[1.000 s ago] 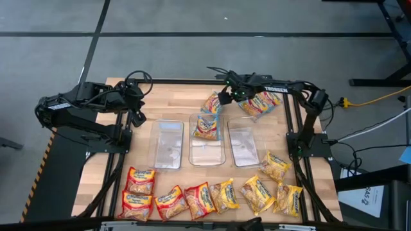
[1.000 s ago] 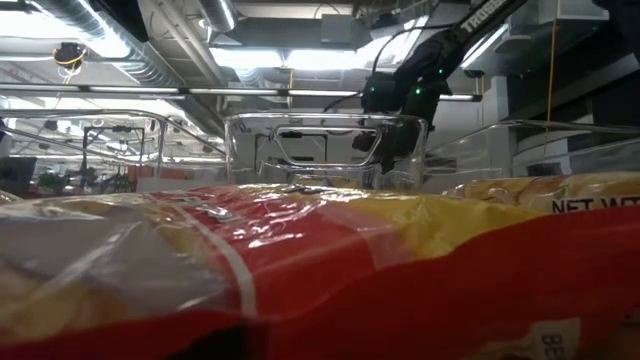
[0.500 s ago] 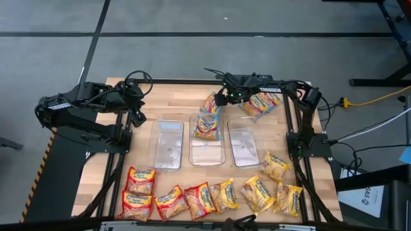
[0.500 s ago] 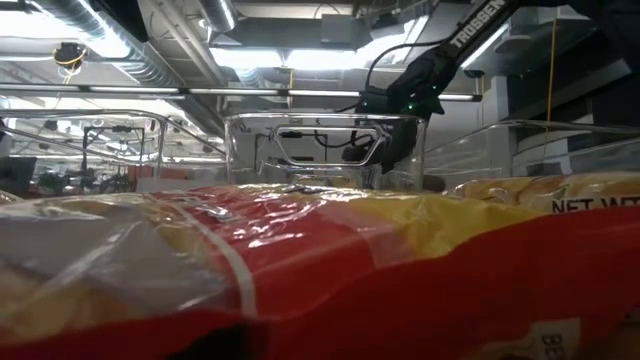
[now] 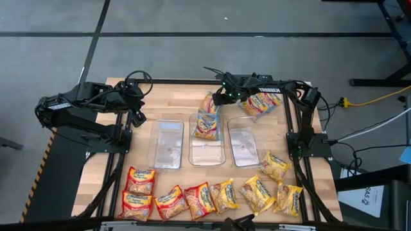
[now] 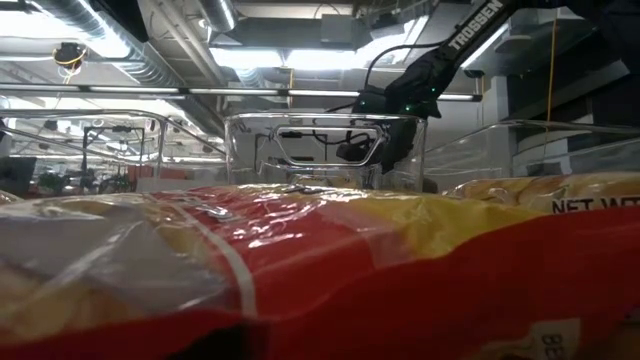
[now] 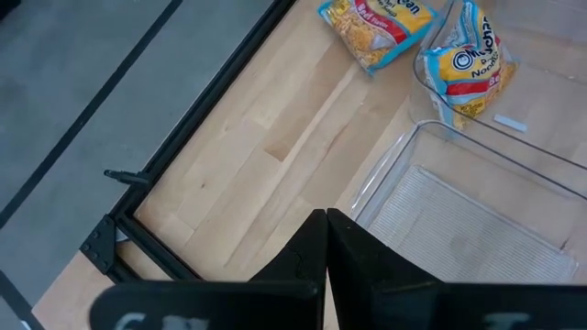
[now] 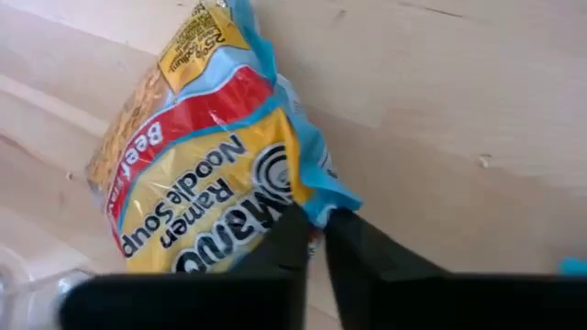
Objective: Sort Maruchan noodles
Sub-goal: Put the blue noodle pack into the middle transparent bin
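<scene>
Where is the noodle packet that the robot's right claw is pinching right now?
In the high view, the blue-trimmed packet lies at the table's far edge, just behind the middle tub, with the right gripper shut on its edge and more packets to its right.

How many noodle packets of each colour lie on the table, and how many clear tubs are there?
Red packets: 4
Yellow packets: 4
Blue-trimmed packets: 4, counting the overlapping pile at the back right as 2
Clear tubs: 3
Total: 12 packets, or 15 things with the tubs
</scene>
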